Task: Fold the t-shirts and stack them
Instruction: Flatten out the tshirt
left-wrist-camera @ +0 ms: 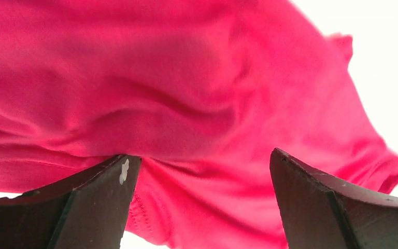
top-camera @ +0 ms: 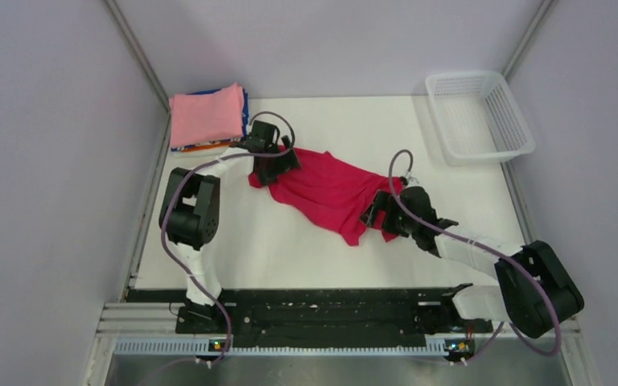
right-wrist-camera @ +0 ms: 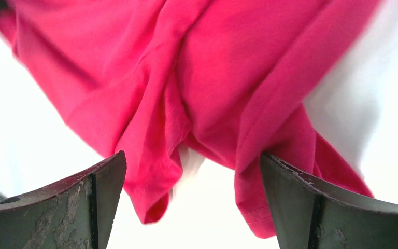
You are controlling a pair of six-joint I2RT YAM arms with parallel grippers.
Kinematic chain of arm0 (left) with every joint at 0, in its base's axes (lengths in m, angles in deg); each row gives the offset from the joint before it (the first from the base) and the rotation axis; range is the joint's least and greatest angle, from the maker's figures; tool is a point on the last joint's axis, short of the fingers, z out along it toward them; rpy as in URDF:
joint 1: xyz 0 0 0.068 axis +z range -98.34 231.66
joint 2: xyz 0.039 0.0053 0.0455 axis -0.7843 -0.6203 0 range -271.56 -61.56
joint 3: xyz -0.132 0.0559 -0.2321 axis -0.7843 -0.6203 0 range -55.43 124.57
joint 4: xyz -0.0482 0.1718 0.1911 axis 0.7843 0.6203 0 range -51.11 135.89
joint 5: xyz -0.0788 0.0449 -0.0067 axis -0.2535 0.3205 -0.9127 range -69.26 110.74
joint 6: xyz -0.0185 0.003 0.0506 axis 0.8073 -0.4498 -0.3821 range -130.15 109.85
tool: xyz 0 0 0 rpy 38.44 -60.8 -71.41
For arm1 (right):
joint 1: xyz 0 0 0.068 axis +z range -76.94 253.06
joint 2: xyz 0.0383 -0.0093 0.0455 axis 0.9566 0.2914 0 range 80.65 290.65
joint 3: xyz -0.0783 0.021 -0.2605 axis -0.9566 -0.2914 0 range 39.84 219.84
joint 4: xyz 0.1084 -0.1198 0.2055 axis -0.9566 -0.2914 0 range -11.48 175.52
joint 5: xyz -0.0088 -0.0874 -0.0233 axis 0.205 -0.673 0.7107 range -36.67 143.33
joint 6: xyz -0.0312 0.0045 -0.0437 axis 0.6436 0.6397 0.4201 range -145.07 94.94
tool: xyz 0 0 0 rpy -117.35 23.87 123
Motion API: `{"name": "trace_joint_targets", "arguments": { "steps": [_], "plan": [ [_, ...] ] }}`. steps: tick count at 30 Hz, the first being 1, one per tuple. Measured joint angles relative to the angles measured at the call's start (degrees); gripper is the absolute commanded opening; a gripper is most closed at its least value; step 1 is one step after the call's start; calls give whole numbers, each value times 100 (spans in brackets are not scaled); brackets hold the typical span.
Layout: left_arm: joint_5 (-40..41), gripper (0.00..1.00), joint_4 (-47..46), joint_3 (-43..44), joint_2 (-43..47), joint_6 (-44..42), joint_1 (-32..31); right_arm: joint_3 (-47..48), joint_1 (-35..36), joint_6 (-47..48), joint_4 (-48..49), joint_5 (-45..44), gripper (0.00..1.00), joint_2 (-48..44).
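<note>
Left hand [top-camera: 278, 165] and right hand [top-camera: 380, 211], both wide, seemingly touch the crumpled red shirt [top-camera: 326, 189]; folded stack [top-camera: 206, 115], basket [top-camera: 441, 121] lie apart

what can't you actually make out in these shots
1. Top view: the lower shirts show only blue and orange slivers under the pink t-shirt, so their number is hidden.
2. Top view: the left gripper and right gripper cover the ends of the red t-shirt, so contact cannot be told.
3. Wrist views: the red t-shirt is cut off by the frame edges and blurred.
</note>
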Motion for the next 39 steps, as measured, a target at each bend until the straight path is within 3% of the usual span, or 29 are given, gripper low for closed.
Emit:
{"name": "trace_joint_targets", "arguments": {
  "steps": [6,9,14,17,21,27,32,36,39],
  "plan": [
    [518,99,807,1786,-651,-402,79,-212,1340,-343,-146,-256,99,-380],
    [505,99,807,1908,-503,-557,26,-186,1624,-275,-660,-422,99,-693],
    [920,99,704,579,765,-721,-560,20,1639,-39,-1412,-1001,99,-1602],
    [1261,99,662,-612,1867,-638,-1523,144,1639,-79,-1832,-1460,99,-2061],
    [1311,97,610,-1547,2559,-282,-2736,116,1639,-227,-2350,-1799,98,-2146],
    [1263,89,555,-1690,1939,317,-3823,-179,1639,-382,-2520,-1862,99,-2146],
    [1303,85,533,-1386,1137,592,-4188,-420,1639,-435,-2271,-1779,99,-2076],
    [1410,72,509,-1268,1043,734,-4190,-463,1639,-431,-2092,-1753,98,-1884],
    [1519,51,507,-1259,1003,820,-4190,-463,1639,-428,-1930,-1722,93,-1711]
  ]
}}
